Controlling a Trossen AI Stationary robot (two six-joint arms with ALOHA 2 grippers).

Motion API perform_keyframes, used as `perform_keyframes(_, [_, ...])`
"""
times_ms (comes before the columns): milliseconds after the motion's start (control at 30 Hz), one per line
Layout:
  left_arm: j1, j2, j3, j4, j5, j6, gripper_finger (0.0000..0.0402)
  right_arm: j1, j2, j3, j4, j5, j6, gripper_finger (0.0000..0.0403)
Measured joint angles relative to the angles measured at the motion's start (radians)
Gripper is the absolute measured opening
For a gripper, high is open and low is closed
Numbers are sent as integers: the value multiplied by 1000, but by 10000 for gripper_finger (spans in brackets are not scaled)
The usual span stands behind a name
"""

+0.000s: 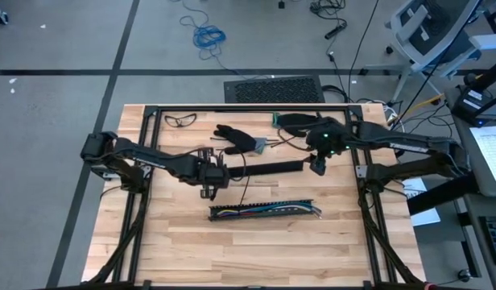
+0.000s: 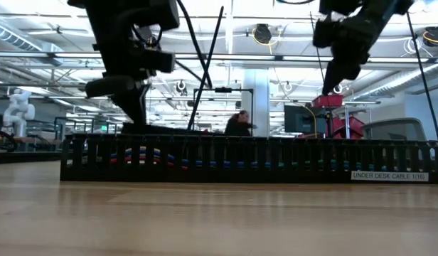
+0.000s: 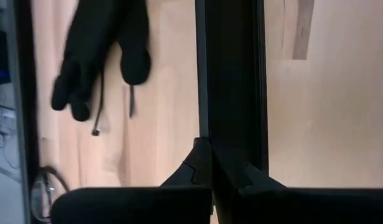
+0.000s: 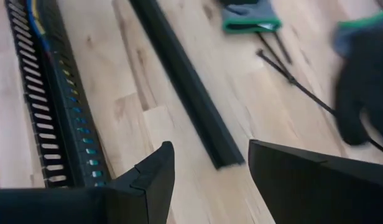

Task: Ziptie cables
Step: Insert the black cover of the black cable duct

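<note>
Cables (image 1: pixel 260 212) lie in slotted strip (image 1: pixel 264 211) on desk (image 1: pixel 192 242). Left claw (image 1: pixel 209 176) pinches black bar (image 1: pixel 268 168); right claw (image 1: pixel 317 167) spread over bar's end.

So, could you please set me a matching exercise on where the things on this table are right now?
Things:
1 cables
2 black bar
3 safety glasses
4 black glove

Places:
A just beyond the bar's left part
B inside the slotted strip
C near the table's far left corner
D gripped by the left jaws, its other end beneath the open right jaws

Pairs: 1-B; 2-D; 3-C; 4-A
</note>
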State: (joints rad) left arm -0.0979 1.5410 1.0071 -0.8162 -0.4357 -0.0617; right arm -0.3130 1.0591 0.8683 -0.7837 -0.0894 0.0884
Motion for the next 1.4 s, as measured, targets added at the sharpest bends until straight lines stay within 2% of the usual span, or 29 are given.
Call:
perform_keyframes(200, [-29, -7, 2, -2, -29, 1, 1, -22, 184, 0, 102, -122, -63, 192])
perform_keyframes(367, [-50, -7, 2, -2, -70, 24, 1, -50, 330, 0, 160, -160, -147, 192])
perform_keyframes(533, [-61, -7, 2, -2, -87, 23, 1, -93, 421, 0, 215, -239, -189, 192])
perform_keyframes(733, [-69, -7, 3, -1, -125, 23, 1, -146, 495, 0, 259, -252, -221, 185])
perform_keyframes(833, [-69, -7, 3, 1, -132, 23, 0, -165, 527, 0, 293, -254, -224, 147])
perform_keyframes(933, [-69, -7, 4, 2, -171, 23, 0, -161, 558, 0, 273, -261, -220, 56])
perform_keyframes(1000, [-68, -7, 13, 0, -208, 23, 0, -148, 570, 0, 249, -298, -218, 19])
perform_keyframes(1067, [-63, -7, 34, 4, -235, 25, 0, -129, 574, 0, 249, -260, -183, 12])
perform_keyframes(1133, [-60, -9, 52, 7, -245, 45, 0, -112, 557, 0, 247, -215, -154, 9])
perform_keyframes(1267, [-46, -9, 92, -14, -256, 46, 0, -85, 479, 0, 216, -219, -102, 9])
perform_keyframes(1400, [-36, -45, 136, -60, -257, 42, 0, -35, 370, 7, 103, -103, -62, 9])
